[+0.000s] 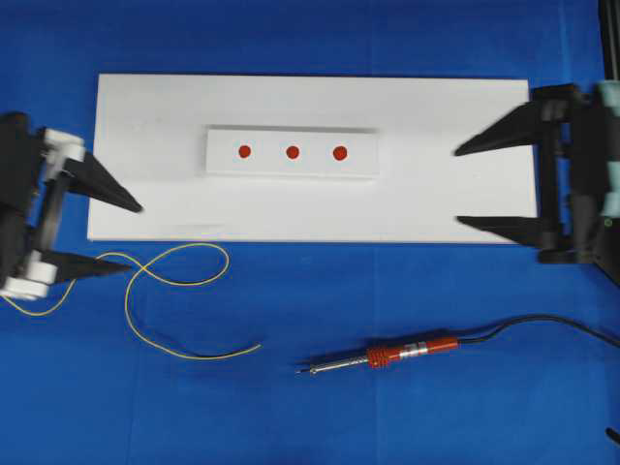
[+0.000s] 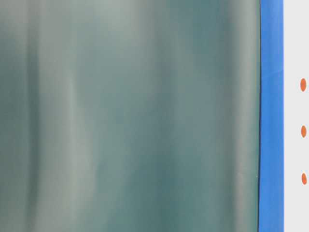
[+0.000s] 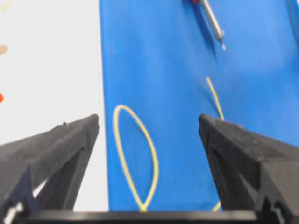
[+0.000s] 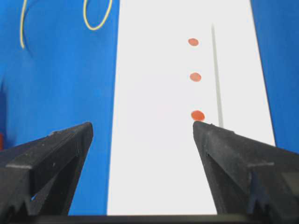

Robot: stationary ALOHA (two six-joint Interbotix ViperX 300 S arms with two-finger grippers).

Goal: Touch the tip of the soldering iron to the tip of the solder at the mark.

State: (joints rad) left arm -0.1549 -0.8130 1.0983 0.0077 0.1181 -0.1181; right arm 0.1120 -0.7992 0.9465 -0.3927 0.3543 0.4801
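Both tools gape wide and hold nothing; iron and solder lie on the blue table.

In the overhead view the left tool [image 1: 135, 237] sits at the left edge of the frame, jaws spread wide and empty, its upper finger over the white board [image 1: 465, 107] and its lower finger tip over the solder [image 1: 179, 283], though contact cannot be told. The solder loops across the lower left of the frame, its free end pointing right. The soldering iron [image 1: 383, 356] lies at lower centre, apart from the solder, tip pointing left, black cord [image 1: 552, 323] trailing right. The right tool [image 1: 456, 186] at the right edge is likewise fully open and empty, over the board's right end. Three red marks [image 1: 293, 152] sit in a row on a raised white strip [image 1: 358, 165] at upper centre.
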